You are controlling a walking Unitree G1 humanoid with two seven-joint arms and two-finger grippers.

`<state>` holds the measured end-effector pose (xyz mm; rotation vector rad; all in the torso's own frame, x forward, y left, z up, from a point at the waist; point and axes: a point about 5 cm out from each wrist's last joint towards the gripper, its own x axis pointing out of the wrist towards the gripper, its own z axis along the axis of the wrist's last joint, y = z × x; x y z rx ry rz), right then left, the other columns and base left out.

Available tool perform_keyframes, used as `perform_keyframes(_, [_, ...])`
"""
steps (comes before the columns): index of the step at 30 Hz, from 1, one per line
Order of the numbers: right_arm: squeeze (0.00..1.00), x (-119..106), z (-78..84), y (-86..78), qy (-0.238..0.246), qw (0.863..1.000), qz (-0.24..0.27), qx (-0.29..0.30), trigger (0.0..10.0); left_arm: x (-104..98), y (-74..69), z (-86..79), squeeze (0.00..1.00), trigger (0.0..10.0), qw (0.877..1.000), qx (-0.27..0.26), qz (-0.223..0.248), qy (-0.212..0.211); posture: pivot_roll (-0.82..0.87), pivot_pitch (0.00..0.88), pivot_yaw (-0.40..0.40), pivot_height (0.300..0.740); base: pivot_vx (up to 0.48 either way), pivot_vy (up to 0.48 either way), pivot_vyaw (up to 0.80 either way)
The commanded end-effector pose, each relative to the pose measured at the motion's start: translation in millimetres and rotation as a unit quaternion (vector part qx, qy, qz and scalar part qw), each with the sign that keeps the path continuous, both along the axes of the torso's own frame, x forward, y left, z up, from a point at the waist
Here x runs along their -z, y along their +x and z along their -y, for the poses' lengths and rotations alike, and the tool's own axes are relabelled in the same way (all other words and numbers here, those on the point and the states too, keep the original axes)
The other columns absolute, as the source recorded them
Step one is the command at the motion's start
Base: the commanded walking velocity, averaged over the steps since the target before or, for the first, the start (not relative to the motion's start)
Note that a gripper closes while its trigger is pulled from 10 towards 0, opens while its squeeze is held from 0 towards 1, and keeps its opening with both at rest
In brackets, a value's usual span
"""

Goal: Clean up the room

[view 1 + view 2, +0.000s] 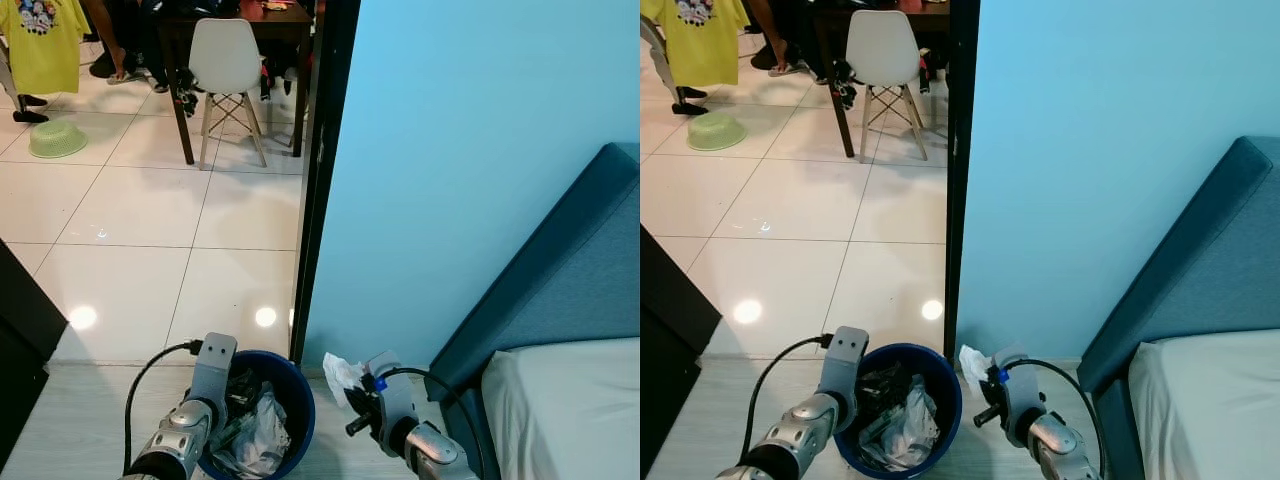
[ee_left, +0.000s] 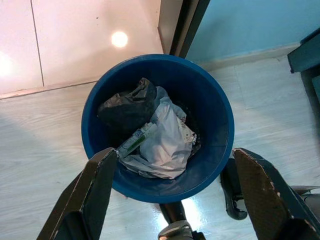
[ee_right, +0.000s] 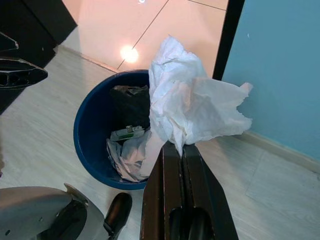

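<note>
A blue round bin (image 1: 300, 410) stands on the pale wood floor by the doorway, holding a black bag (image 2: 127, 107), white wrappers and a green-labelled tube (image 2: 137, 140). My right gripper (image 3: 181, 147) is shut on a crumpled white tissue (image 3: 192, 102), held just to the right of the bin's rim and a little above it; the tissue (image 1: 342, 375) also shows in the eye views. My left gripper (image 2: 175, 165) is open, its fingers (image 2: 97, 185) spread wide over the near side of the bin.
A black door frame (image 1: 325, 170) and light blue wall (image 1: 470, 150) rise behind the bin. A blue bed frame with a white mattress (image 1: 565, 410) is at right. Beyond the doorway: tiled floor, a white chair (image 1: 228, 70), dark table, green basin (image 1: 57, 138).
</note>
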<state>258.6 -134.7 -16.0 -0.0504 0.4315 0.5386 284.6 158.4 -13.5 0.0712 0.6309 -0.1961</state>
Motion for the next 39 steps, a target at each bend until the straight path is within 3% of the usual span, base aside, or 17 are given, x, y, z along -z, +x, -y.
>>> perform_keyframes(1, [0.00,4,5.3,-3.0,0.001,1.000,-0.014,0.015,10.0,7,-7.9,-3.7,0.00,10.0,1.000,-0.001,-0.013,0.003,-0.09,0.155,-0.058,0.740,0.000,0.000,0.80])
perform_keyframes(9, [0.00,3,-5.9,5.7,-0.029,0.999,-0.035,-0.013,10.0,5,-10.5,-4.4,0.00,10.0,1.000,0.001,0.013,0.019,-0.05,0.154,-0.061,0.740,0.000,0.000,0.80])
perform_keyframes(19, [0.00,0,-16.9,14.1,-0.052,0.997,-0.046,-0.033,10.0,6,-16.9,-11.6,0.00,10.0,0.998,0.006,0.015,0.054,-0.01,0.156,-0.069,0.740,0.000,0.000,0.80])
perform_keyframes(28, [0.00,2,-11.2,18.7,-0.104,0.993,-0.061,-0.011,10.0,2,-17.5,-15.7,0.00,10.0,0.998,0.018,0.022,0.060,0.01,0.162,-0.067,0.740,0.000,0.000,0.80])
perform_keyframes(31, [0.00,6,1.3,19.9,-0.149,0.985,-0.073,0.035,10.0,1,-18.2,-10.5,0.00,10.0,0.996,0.045,0.025,0.071,0.01,0.165,-0.064,0.740,0.000,-0.315,0.00])
perform_keyframes(39, [0.00,9,17.8,18.5,-0.205,0.973,-0.088,0.064,10.0,2,-19.6,-2.2,0.00,10.0,0.996,0.063,0.013,0.060,0.01,0.169,-0.058,0.740,0.000,-0.158,0.00])
